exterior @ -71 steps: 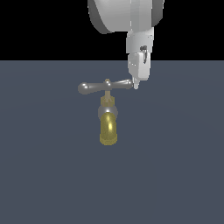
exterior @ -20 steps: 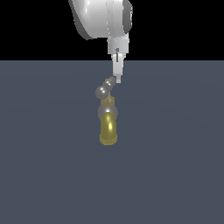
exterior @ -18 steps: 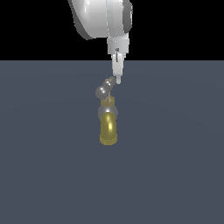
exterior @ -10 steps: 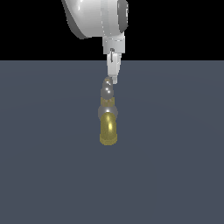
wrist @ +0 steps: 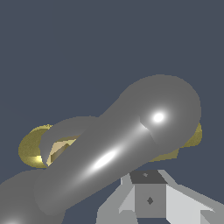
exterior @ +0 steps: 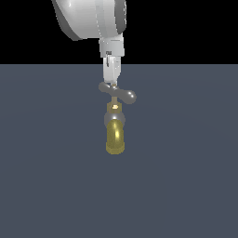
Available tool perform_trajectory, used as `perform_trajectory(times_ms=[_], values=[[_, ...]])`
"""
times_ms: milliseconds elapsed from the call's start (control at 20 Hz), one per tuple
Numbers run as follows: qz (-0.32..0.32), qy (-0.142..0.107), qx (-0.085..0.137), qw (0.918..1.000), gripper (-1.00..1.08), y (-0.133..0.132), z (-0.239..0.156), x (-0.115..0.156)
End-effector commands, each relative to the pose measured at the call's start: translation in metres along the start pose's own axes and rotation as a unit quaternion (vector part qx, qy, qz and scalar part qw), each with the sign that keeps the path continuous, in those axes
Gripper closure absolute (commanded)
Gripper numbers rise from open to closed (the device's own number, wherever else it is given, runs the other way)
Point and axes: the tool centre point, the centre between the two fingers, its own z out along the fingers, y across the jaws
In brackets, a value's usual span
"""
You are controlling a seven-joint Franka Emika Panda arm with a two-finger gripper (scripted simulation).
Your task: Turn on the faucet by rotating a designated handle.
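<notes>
I judge the glossy handle rigid and slippery, best pushed near a bulbous end; whether my end effector is parted, I cannot tell.

Faucet at frame centre of exterior view, on floor. Handle atop stem, slanting from upper left to lower right. Gripper directly above, touching handle's upper-left end. Spout below handle, toward lower frame.

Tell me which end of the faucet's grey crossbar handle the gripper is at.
The far end, on the exterior view's left, right under the gripper. The other bulbous end sticks out toward the exterior view's right, clear of it.
</notes>
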Motion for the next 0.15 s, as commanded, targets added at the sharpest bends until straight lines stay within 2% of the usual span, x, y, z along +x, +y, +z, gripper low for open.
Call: perform_trajectory(times_ms=[0, 100], values=[[-0.05, 0.019, 0.006, 0.9985, 1.08, -0.0236, -0.0053, 0.0823], [-0.052, 0.02, 0.006, 0.9984, 1.08, -0.0271, -0.0059, 0.0887]])
